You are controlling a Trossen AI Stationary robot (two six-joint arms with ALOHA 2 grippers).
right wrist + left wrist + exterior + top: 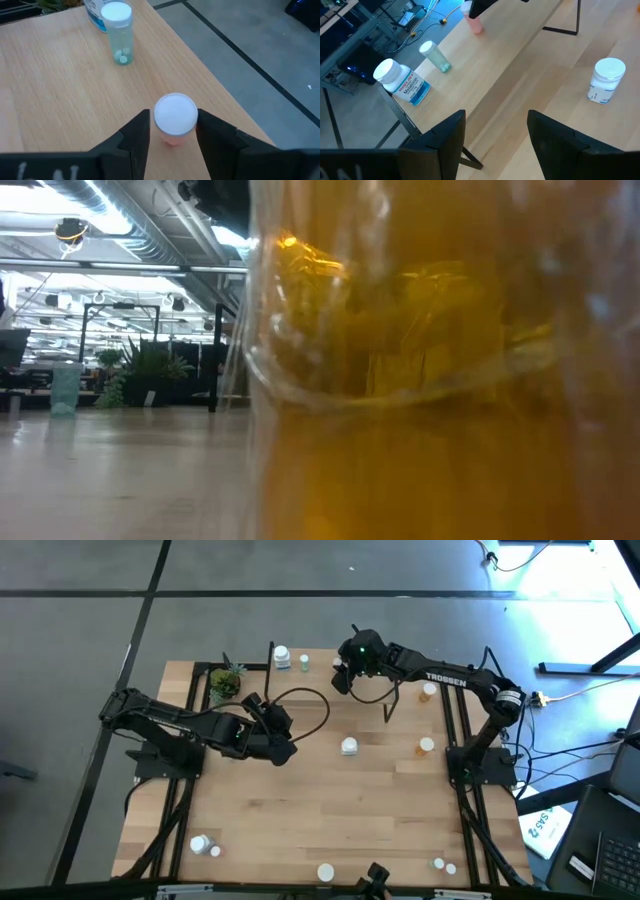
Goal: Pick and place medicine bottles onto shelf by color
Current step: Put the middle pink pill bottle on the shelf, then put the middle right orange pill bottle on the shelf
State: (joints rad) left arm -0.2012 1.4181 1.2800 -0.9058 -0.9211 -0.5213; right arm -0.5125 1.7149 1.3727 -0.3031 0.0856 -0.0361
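On the light-wood shelf [60, 90] a pink bottle [175, 122] with a white cap stands upright near the shelf's far edge. My right gripper [172, 135] is open, one finger on each side of the bottle, with a thin gap showing beside the cap. Farther along the shelf stand a pale green bottle [120, 37] and a white bottle [400, 82] with a blue label. My left gripper [495, 135] hangs open over the table in front of the shelf [320, 680], nothing between its fingers. In the high view the right gripper [343, 675] hides part of the pink bottle.
A white bottle [349, 746] and two orange bottles [427, 745] [428, 690] stand mid-table and right. Several more bottles [200, 843] [326, 871] [438, 863] line the near edge. A potted plant [225, 683] sits at the far left. An orange bottle [440, 380] blocks the low view.
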